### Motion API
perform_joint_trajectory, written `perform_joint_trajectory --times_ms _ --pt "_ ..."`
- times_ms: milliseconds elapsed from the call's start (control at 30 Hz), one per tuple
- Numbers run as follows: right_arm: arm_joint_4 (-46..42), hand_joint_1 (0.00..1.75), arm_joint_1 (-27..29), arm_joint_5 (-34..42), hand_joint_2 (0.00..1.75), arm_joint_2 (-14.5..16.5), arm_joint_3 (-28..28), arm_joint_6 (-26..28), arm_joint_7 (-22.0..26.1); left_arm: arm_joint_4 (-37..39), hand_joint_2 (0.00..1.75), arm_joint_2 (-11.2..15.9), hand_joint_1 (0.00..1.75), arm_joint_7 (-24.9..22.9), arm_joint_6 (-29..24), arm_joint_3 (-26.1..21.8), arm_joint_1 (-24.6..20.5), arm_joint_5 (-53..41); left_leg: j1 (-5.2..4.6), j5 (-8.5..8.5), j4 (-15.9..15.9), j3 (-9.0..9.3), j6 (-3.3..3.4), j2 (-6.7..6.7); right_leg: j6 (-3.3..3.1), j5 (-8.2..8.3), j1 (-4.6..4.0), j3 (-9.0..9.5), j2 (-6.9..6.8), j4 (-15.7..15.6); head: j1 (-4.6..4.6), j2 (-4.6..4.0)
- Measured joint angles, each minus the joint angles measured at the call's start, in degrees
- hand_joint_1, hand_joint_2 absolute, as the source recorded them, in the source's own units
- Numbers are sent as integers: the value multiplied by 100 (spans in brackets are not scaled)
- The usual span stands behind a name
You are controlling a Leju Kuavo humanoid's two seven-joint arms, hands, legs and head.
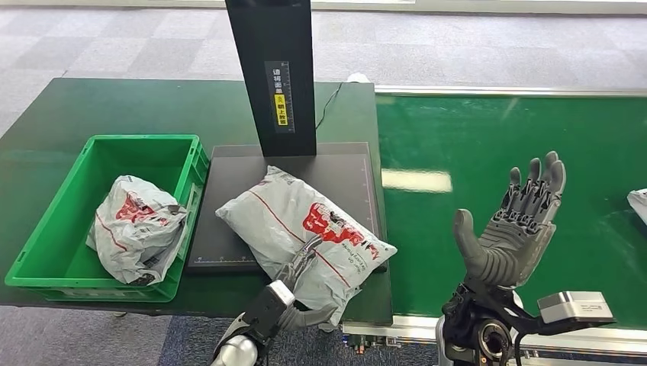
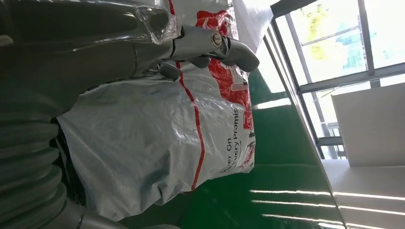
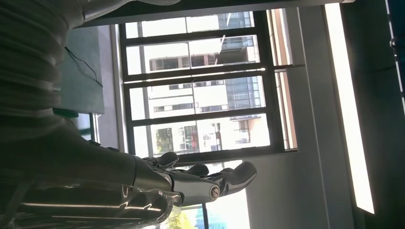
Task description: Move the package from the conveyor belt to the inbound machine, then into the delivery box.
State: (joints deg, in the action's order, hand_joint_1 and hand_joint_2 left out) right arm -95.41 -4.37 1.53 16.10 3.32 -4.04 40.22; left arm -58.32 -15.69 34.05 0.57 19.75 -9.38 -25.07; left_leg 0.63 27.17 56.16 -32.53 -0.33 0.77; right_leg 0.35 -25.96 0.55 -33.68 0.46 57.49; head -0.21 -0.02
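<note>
Package [image 1: 305, 229], grey with red print, flat on the inbound machine's dark platform [image 1: 229, 175], near corner overhanging the front edge. Left hand [image 1: 299, 268] clasping that near end, fingers [image 2: 215, 45] over the top. Right hand [image 1: 515, 229] raised above the green conveyor belt [image 1: 496, 137], fingers spread, holding nothing. Second grey bag [image 1: 137, 226] inside the green delivery box [image 1: 46, 229].

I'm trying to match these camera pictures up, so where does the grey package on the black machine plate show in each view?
Head view: grey package lies low and centre on the black plate, the left hand gripping its near edge.
Left wrist view: it covers the middle, fingers over it.
Right wrist view: not in it.
Shared landmark: green belt.
</note>
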Motion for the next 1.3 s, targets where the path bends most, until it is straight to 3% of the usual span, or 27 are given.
perform_joint_trajectory --times_ms 300,567,900,1300 --pt "135 0 -86 2 175 -2 -81 157 0 1474 175 -157 0 306 83 636 -832 169 -4 -1 2 11 2 8 1 0 4 15 -4 0 -1 0" --pt "181 0 -107 -91 175 -5 -154 291 0 2265 175 -232 0 -43 -36 1641 -1452 762 -4 -1 1 17 2 10 1 0 4 25 -6 0 -1 0" --pt "226 0 -197 -198 175 -51 -366 429 0 3036 175 -286 0 -493 -1730 2758 -1867 182 -4 2 -1 53 4 1 1 0 4 60 -1 -1 -1 0" --pt "260 0 -227 -245 175 -166 -629 567 0 3474 175 -333 0 -821 -2835 2643 -2344 -296 -2 -22 -4 60 4 -11 -15 33 -1 68 9 -2 2 0"
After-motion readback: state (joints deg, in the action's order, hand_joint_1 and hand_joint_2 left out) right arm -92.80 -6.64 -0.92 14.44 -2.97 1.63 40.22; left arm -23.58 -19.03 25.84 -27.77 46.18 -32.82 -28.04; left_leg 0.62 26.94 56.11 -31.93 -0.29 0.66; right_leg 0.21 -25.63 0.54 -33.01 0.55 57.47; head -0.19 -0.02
